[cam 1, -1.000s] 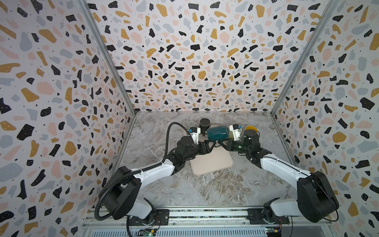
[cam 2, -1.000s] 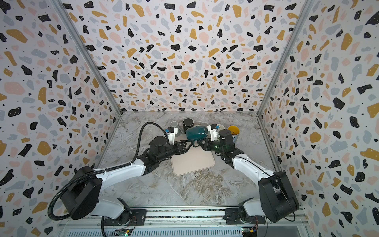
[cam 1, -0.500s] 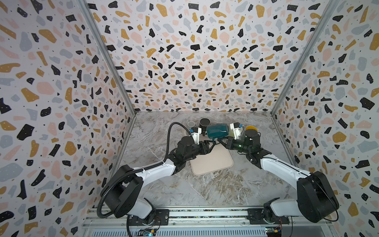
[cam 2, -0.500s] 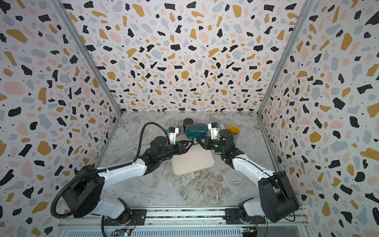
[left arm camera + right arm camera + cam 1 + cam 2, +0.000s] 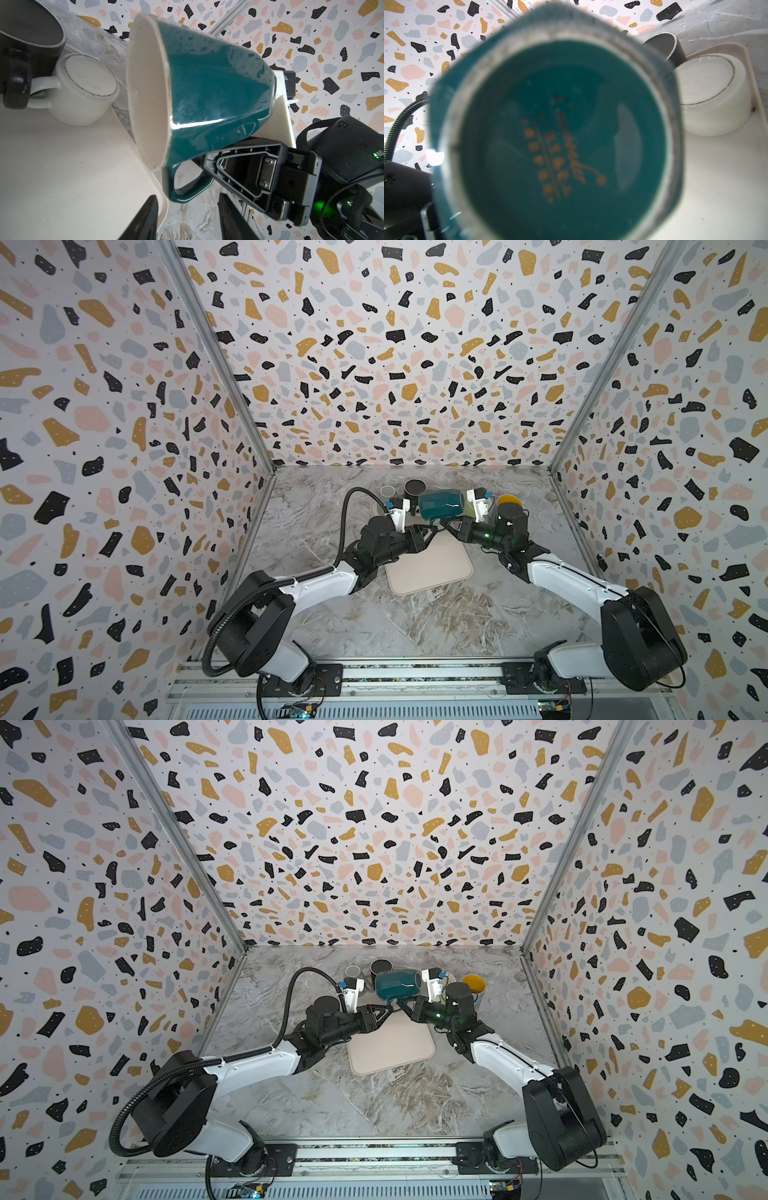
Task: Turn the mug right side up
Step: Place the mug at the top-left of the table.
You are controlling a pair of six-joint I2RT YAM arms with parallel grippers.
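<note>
We see marble tabletop [image 5: 374, 626], terrazzo walls [image 5: 395, 344]. Right gripper [image 5: 448, 524] clamps the teal mug [image 5: 440, 504], sideways by its handle; left gripper [image 5: 187, 199] half-open, empty.

The mug [image 5: 440, 504] is glossy teal outside and cream inside (its base carries a blurred gold print in the right wrist view). The cup [image 5: 83, 91] is white with a thin, dark speckled ring. The tray [image 5: 432, 568] is beige, the table [image 5: 415, 626] grey-brown marble, the walls [image 5: 395, 344] white terrazzo flecked black, ochre, pink and grey.
</note>
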